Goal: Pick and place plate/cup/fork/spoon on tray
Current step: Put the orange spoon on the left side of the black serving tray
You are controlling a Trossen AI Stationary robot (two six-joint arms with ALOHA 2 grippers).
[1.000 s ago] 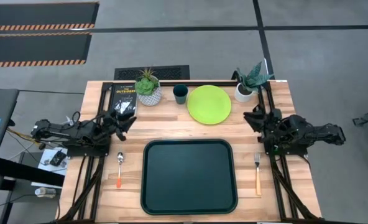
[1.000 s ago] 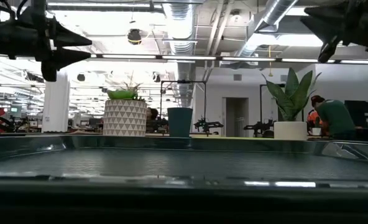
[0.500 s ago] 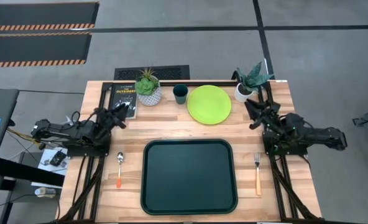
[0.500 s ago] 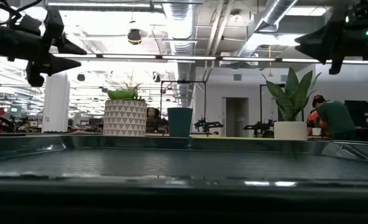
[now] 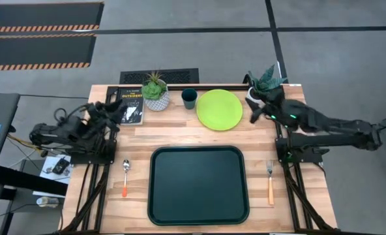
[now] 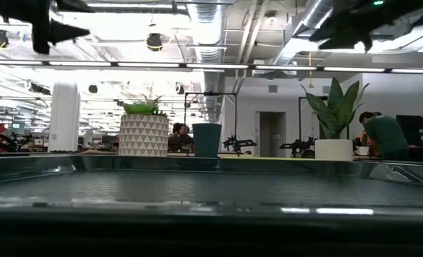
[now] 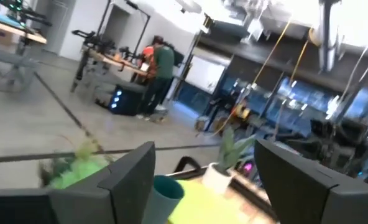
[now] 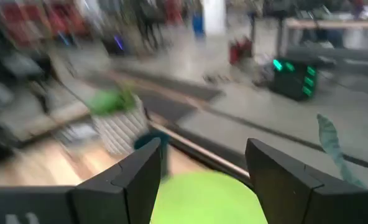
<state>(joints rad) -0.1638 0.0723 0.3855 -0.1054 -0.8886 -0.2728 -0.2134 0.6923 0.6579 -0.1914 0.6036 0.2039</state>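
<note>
Hovering wide open and empty, right claw sits just beside plate.

A black book lay just beside the left claw; the yellow title on its cover appeared to read "OUTSIDERS". No other text was legible.

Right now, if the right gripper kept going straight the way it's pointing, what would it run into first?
Probably the plate: the right gripper, jaws open, points at its right rim. It hangs above the table, so it might pass over toward the cup.
</note>
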